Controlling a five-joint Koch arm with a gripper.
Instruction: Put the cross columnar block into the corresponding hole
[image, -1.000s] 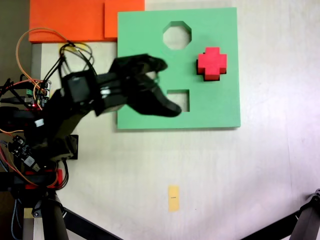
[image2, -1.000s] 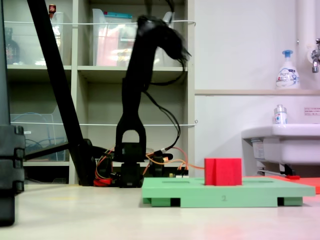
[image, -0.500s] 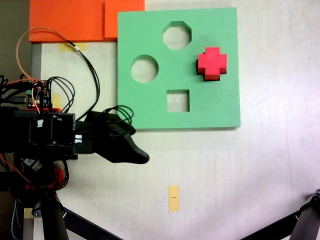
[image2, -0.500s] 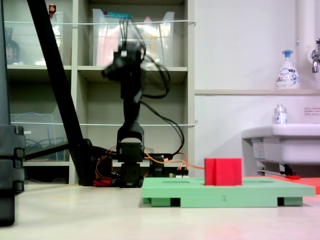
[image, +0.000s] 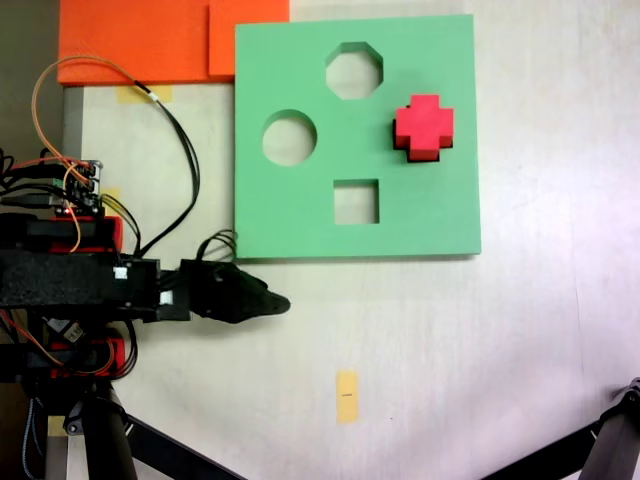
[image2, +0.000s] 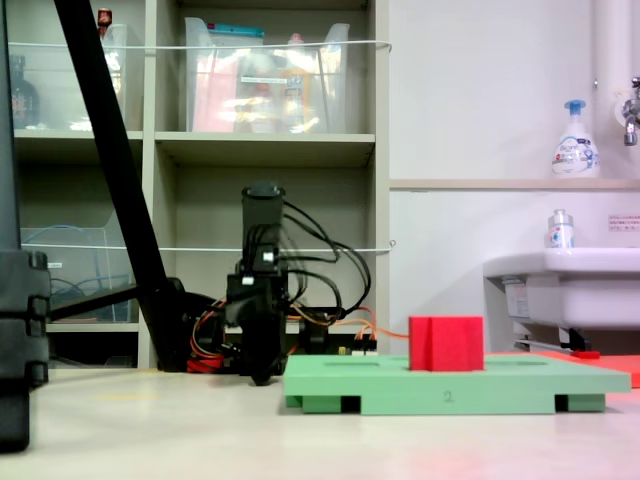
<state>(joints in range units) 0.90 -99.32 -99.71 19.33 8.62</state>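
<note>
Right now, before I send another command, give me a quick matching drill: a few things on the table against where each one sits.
Things:
1. red cross block
2. tool
3. yellow tape strip
4. orange sheet

Places:
A. bare table, below the green board
B. top left corner of the overhead picture
C. seated in the board's right side
D. just off the board's lower left corner

Pairs: 1-C, 2-D, 3-A, 4-B

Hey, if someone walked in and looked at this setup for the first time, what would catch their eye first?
Probably the red cross columnar block, standing in the green foam board at its right side in the top-down fixed view and sticking up above it in the side view. Next, the board's open round, octagonal and square cutouts. Then the black arm folded low off the board's lower left corner, its gripper pointing right.
</note>
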